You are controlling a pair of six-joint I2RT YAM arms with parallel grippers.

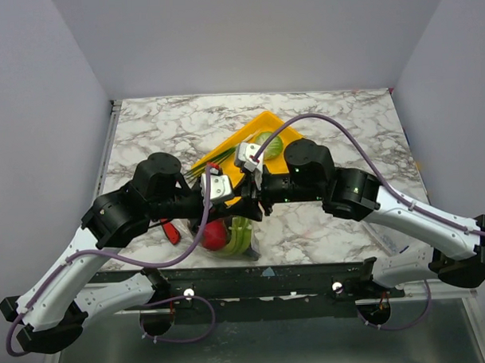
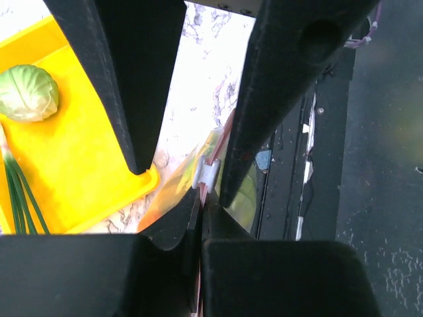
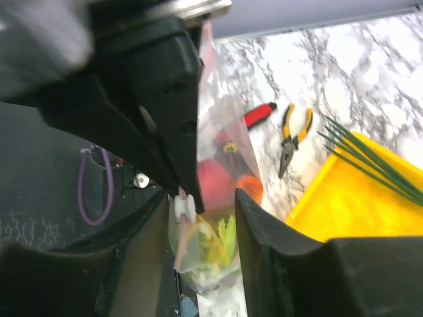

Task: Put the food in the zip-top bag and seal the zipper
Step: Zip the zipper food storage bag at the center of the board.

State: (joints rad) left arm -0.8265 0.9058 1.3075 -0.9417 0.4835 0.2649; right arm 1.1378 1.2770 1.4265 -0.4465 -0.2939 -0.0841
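Observation:
The zip-top bag (image 3: 218, 198) hangs upright between both grippers, low over the table's front edge (image 1: 228, 234). Inside it I see food: a red tomato (image 3: 215, 181) and pale-green leaves (image 3: 227, 239). My left gripper (image 2: 201, 205) is shut on the pinkish zipper (image 2: 225, 135) just below the white slider (image 2: 208, 173). My right gripper (image 3: 203, 198) stands open around the bag's edge, with the slider (image 3: 183, 208) close to its left finger. A green cabbage (image 2: 26, 92) and thin green onions (image 2: 20, 191) lie on the yellow tray (image 2: 86, 172).
The yellow tray (image 1: 257, 137) sits mid-table behind the arms. A red-handled tool (image 3: 259, 113) and yellow-handled pliers (image 3: 294, 135) lie on the marble to the left of the tray. The table's black front rail (image 1: 254, 281) runs just below the bag.

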